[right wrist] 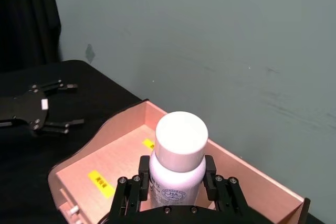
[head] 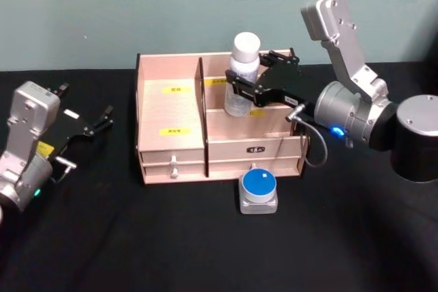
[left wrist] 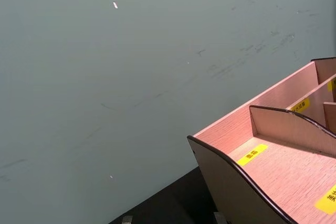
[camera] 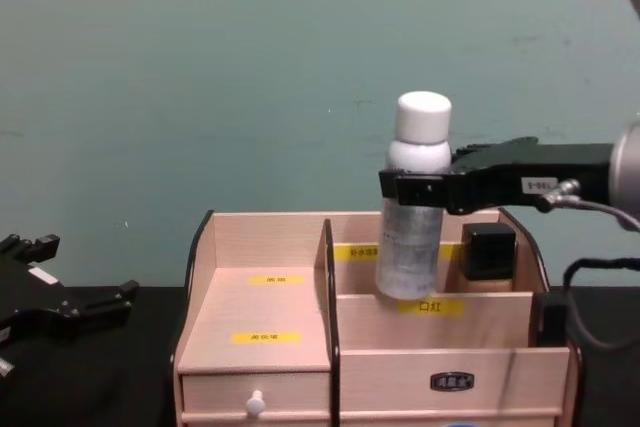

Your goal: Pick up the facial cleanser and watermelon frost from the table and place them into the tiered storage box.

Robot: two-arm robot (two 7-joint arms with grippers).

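My right gripper (head: 246, 83) is closed on a white bottle (head: 244, 66) with a white cap and grips it on both sides of its body, just under the cap. The bottle is almost upright, only a little tilted. It is over the right half of the wooden storage box (head: 171, 111), at the far steps with the yellow labels. In the chest view its lower end comes down to the level of the middle step, but I cannot tell if it touches the wood.

A small jar with a blue lid (head: 259, 189) stands on the black counter (head: 137, 237), just beside the near side of the box, in front of the right drawer.

My left gripper (head: 85, 104) is to the left of the box, well apart from it, low over the counter, with its fingers spread and nothing between them.
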